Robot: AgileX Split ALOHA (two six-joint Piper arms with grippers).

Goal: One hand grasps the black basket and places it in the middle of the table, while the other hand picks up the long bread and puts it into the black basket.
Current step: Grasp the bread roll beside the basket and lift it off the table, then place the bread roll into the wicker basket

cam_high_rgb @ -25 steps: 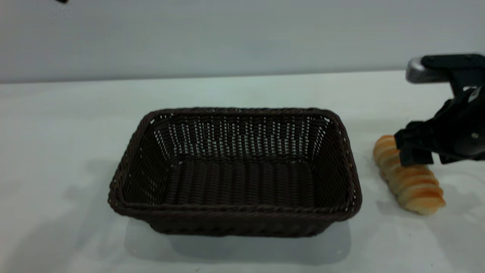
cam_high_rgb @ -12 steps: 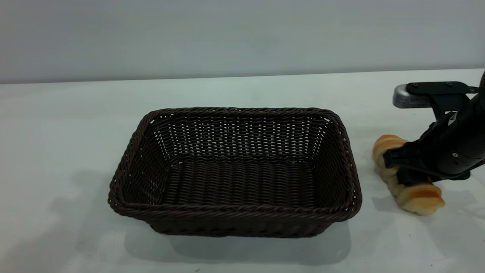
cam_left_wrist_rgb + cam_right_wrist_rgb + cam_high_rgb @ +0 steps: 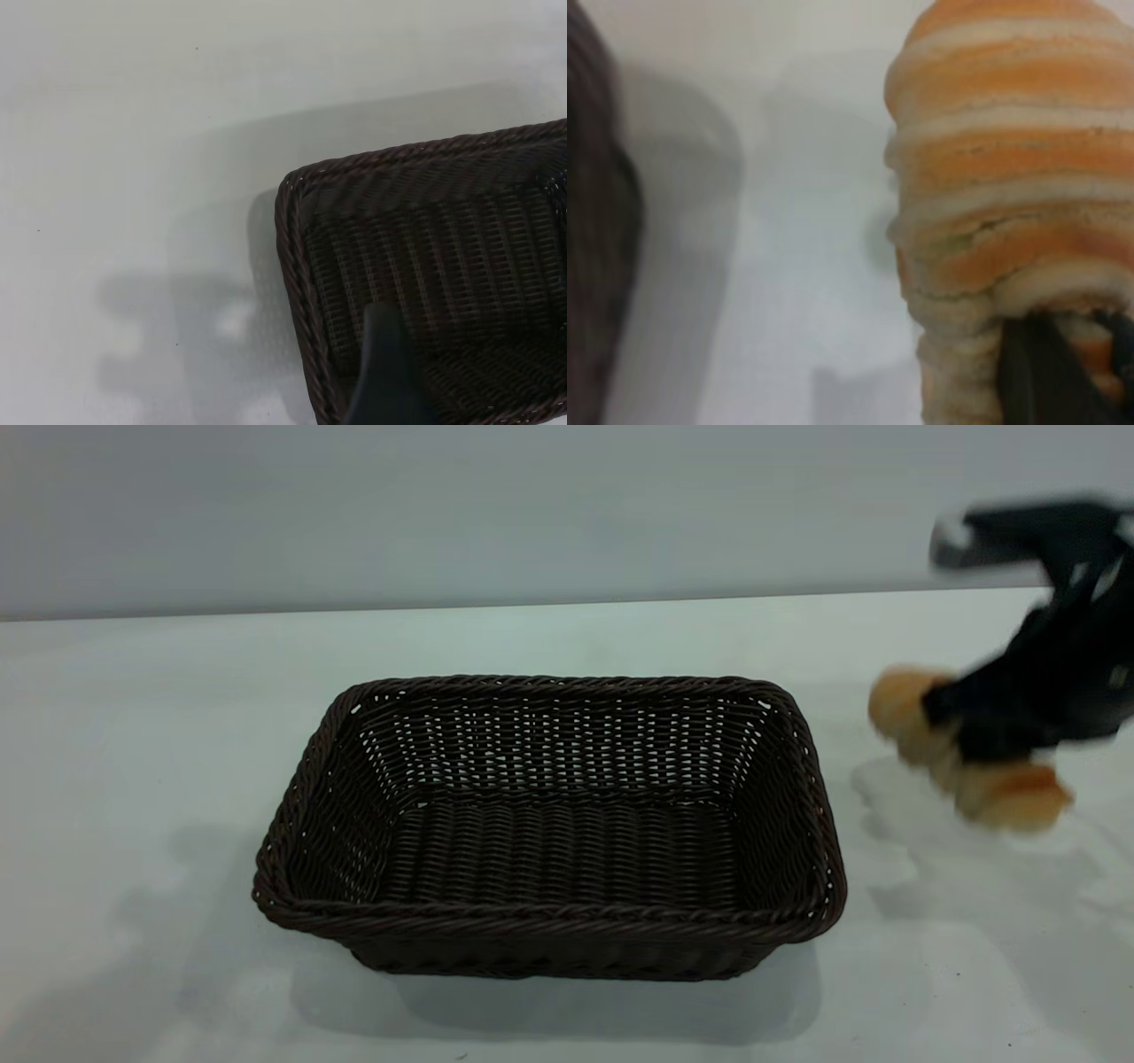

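The right gripper (image 3: 992, 735) has its jaws clamped on the middle of the long bread (image 3: 1005, 793), holding it clear of the table (image 3: 142, 717) at the right of the exterior frame, beside the basket (image 3: 549, 828) and above its shadow. The basket sits empty at the frame's centre, so placing it looks done; carrying the bread over the rim and dropping it in is left. The left gripper shows only one dark finger (image 3: 381, 372) over the basket's corner; its opening I cannot tell
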